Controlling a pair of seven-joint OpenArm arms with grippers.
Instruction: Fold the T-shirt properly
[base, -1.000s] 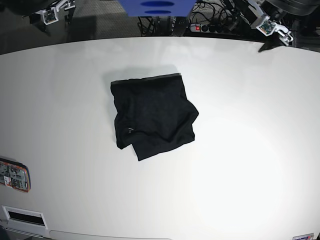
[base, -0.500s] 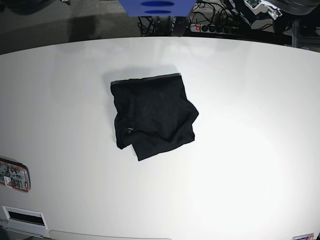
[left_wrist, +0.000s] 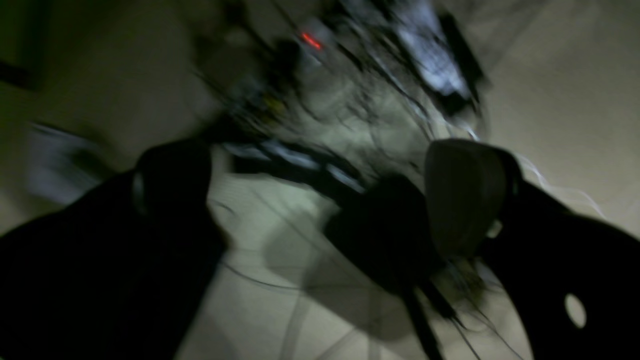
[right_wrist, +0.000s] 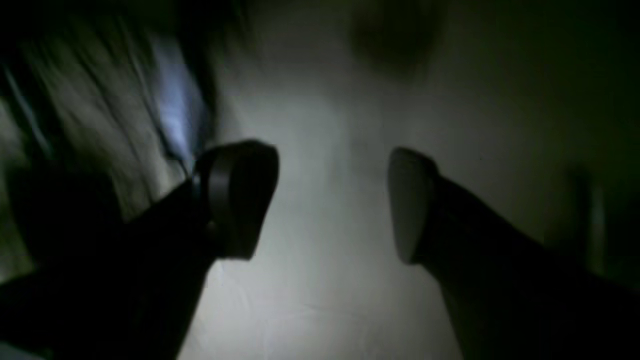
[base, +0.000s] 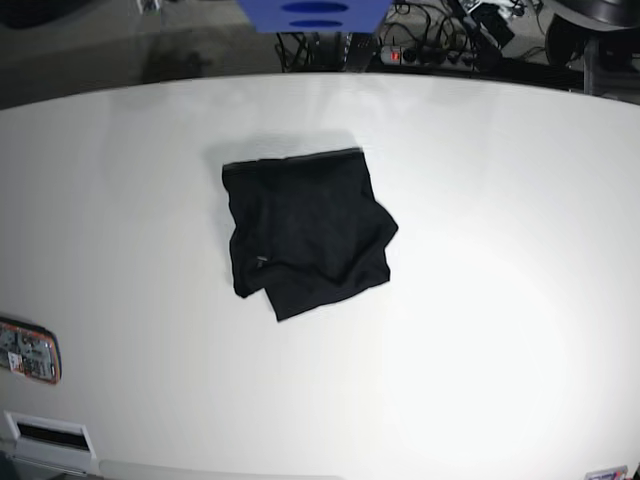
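Observation:
The black T-shirt (base: 305, 232) lies folded into a rough square near the middle of the white table (base: 500, 280), its lower edge uneven. Both arms show only in part at the top corners of the base view. In the blurred left wrist view my left gripper (left_wrist: 320, 195) stands open, with nothing between its dark fingers (left_wrist: 462, 192), over a floor with cables. In the right wrist view my right gripper (right_wrist: 332, 202) is also open and empty, its pads (right_wrist: 407, 205) apart over a pale dim surface. The T-shirt is in neither wrist view.
A blue box (base: 312, 14) and a power strip with a red light (base: 395, 55) sit beyond the table's far edge among cables. An orange-edged device (base: 28, 352) lies at the table's left front. A white plate (base: 45, 432) is at the front left corner.
Both arms have drawn back past the table's far corners. The T-shirt has not moved.

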